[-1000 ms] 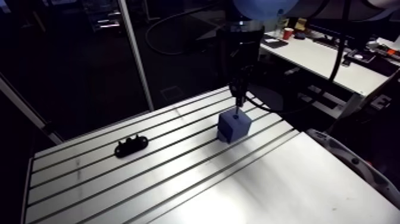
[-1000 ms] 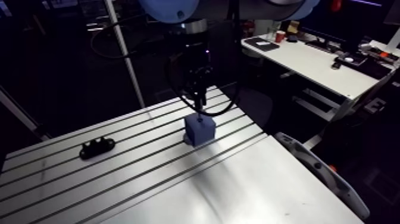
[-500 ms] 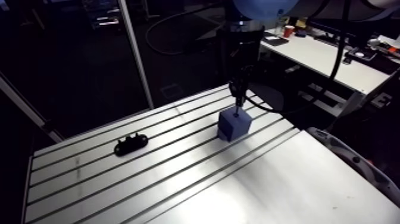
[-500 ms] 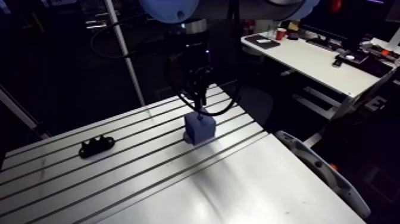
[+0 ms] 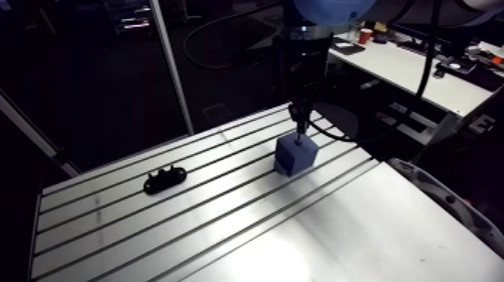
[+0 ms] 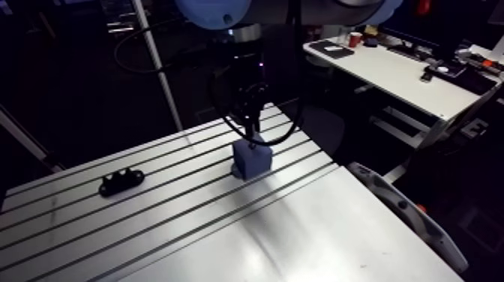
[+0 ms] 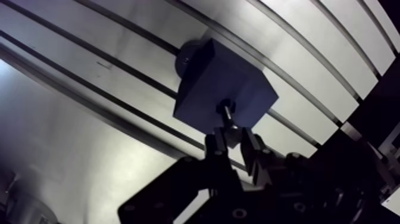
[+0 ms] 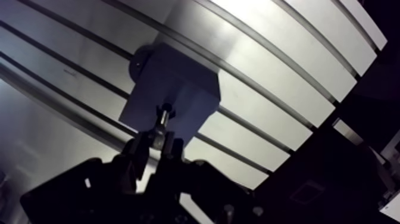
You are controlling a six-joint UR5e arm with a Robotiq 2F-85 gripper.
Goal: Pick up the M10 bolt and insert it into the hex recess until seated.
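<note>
The slotted aluminium table (image 5: 225,232) carries a blue block (image 7: 208,77) that stands across its slots. The gripper (image 7: 235,143) has its two fingers (image 7: 217,146) clamped on the M10 bolt (image 7: 228,119), which points down with its tip at the dark recess (image 7: 231,108) in the block's top face. A small black lobed part (image 5: 165,180) lies on the table well apart from the block.

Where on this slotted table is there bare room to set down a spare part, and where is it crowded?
Free: the wide smooth stretch of table nearer the camera than the blue block; also the slotted strip between that block and the black bracket. Crowded: right over the block, where the tool holds the bolt at its top.
</note>
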